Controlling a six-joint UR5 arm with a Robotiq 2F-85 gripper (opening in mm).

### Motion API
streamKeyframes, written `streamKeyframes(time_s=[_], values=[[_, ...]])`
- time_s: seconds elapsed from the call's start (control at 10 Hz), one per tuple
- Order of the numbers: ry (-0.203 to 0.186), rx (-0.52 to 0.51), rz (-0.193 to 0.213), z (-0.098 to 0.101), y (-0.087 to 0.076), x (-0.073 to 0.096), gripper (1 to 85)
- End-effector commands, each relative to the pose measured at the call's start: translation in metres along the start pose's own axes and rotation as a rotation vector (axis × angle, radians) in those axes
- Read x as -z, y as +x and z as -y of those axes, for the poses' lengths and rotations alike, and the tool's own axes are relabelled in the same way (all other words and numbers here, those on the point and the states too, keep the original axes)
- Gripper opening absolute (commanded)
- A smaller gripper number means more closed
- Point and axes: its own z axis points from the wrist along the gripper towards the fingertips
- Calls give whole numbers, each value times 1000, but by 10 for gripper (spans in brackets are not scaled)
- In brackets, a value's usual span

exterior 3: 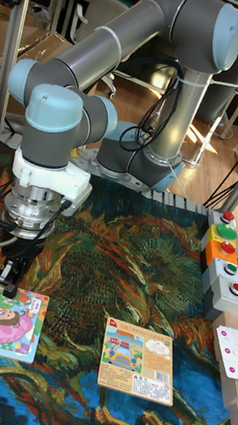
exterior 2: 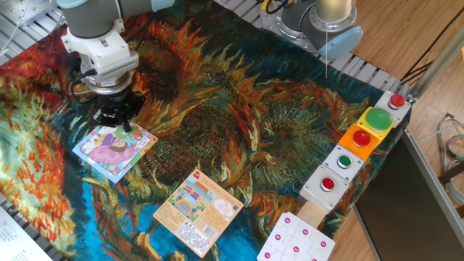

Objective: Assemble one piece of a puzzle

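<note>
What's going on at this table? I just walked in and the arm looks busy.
A UR5 arm is working on a square jigsaw puzzle lying on the sunflower-print cloth. Its gripper sits just above the puzzle's far edge. Whether it holds a piece can't be told. An orange card lies nearby, untouched.

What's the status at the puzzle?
End effector low over puzzle's top corner, finger state unclear. Piece not separately visible. Orange card lies apart, nothing in the way.
</note>
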Motion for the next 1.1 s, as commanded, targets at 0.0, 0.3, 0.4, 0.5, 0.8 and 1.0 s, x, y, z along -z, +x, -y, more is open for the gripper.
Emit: streamKeyframes(time_s=[0.0, 0.3, 0.4, 0.5, 0.8, 1.0], values=[[2, 1, 10, 2, -1, 0, 13], [0, 4, 11, 2, -3, -3, 13], [-1, 2, 15, 1, -6, -4, 13], [-1, 2, 17, 1, -7, -4, 13], [-5, 1, 21, 0, -9, -4, 13], [-3, 1, 21, 0, -9, -4, 13]])
